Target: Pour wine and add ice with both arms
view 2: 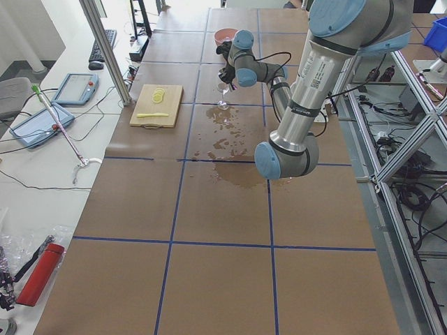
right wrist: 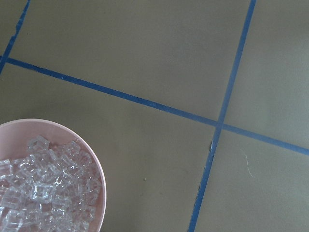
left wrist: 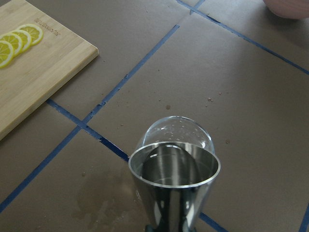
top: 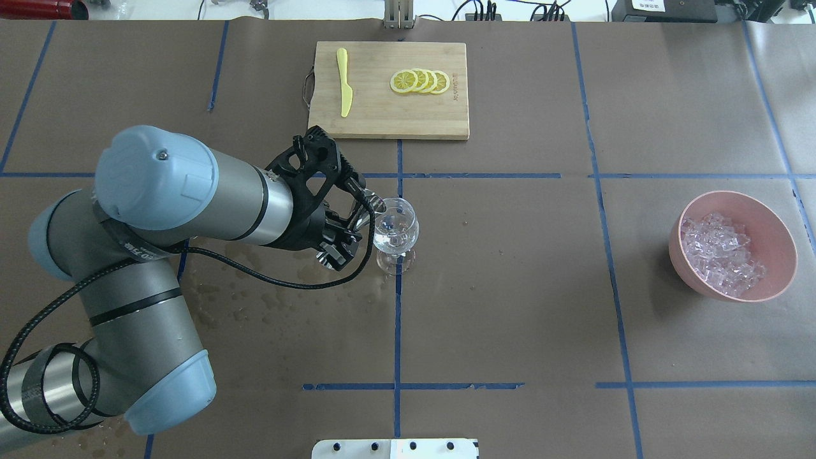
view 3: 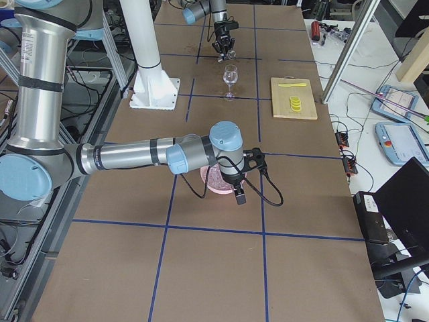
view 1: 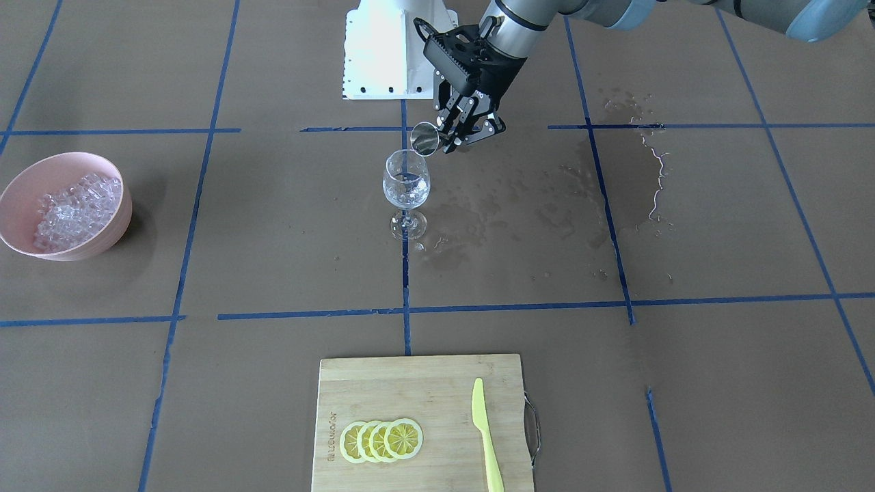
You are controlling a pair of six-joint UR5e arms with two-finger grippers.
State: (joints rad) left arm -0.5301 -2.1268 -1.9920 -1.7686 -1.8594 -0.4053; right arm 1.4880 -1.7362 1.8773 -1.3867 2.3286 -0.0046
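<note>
Left hand (view 1: 452,139) grips steel cup (view 1: 425,139); board (view 1: 410,389)'s engraving (view 1: 332,435) illegible.

Table surface: covered with brown paper (view 1: 273,225), divided into large rectangles by blue tape lines (view 1: 519,307). Wet patches (view 1: 519,212) and scattered droplets spread over the paper on one side of the centre line, with a thin wavy trail at the outer edge.

White base block (view 1: 389,51): mounted at the centre of the robot-side edge.

Wooden cutting board (view 1: 410,389): flat at the opposite edge, metal handle (view 1: 533,427) on one short side. On the board: four overlapping lemon slices (view 1: 381,441) in a row; yellow-green knife (view 1: 487,437) lying flat, apart from the slices, near the handle.

Beside the table, in the exterior left view: red cylinder (view 2: 38,276), two tablets (view 2: 75,87), keyboard (view 2: 108,43), mouse (view 2: 96,65).
</note>
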